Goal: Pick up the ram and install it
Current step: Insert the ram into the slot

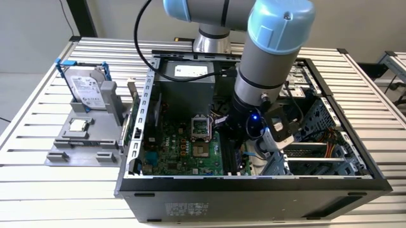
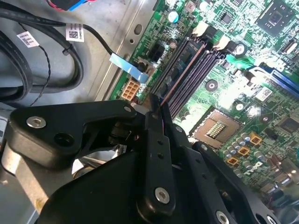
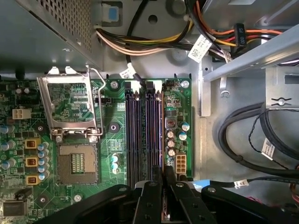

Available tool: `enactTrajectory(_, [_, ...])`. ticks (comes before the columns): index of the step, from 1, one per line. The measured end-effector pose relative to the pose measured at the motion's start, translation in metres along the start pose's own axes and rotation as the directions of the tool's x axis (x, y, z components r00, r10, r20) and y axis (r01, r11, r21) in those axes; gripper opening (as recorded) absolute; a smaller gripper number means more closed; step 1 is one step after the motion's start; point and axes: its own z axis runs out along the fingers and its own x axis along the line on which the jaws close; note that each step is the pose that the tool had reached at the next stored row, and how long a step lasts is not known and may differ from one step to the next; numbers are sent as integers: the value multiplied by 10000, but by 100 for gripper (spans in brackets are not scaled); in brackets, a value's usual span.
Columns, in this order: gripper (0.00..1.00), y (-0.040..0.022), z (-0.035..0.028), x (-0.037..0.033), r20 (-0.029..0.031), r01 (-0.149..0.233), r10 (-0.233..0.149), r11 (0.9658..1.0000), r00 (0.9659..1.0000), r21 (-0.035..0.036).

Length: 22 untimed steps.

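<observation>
The ram (image 2: 183, 74) shows edge-on as a thin strip running out from between my black fingers (image 2: 156, 140). My gripper (image 2: 159, 109) is shut on it. The strip lies lengthwise along the dark memory slots (image 2: 198, 63) of the green motherboard; I cannot tell if it is seated. In the first wrist view my gripper (image 3: 164, 175) sits at the near end of the memory slots (image 3: 142, 130). In the exterior view my gripper (image 1: 244, 147) is low inside the open computer case (image 1: 254, 183), over the motherboard (image 1: 184, 152).
An empty processor socket (image 3: 77, 163) with its frame (image 3: 70, 105) flipped open lies beside the slots. Black cables (image 3: 243, 130) and a metal bracket (image 3: 243, 65) crowd the other side. On the exterior view's left, a grey fixture (image 1: 82, 147) holds a hard drive (image 1: 85, 88) and a silver chip (image 1: 78, 125).
</observation>
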Motion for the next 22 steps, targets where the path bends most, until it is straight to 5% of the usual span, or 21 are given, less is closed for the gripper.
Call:
enactTrajectory(16, [0, -3, 28, 1, -4, 185, -185, 9998, 9998, -5])
enactTrajectory(22, [0, -3, 40, 0, -8, 191, -191, 9998, 9998, 48])
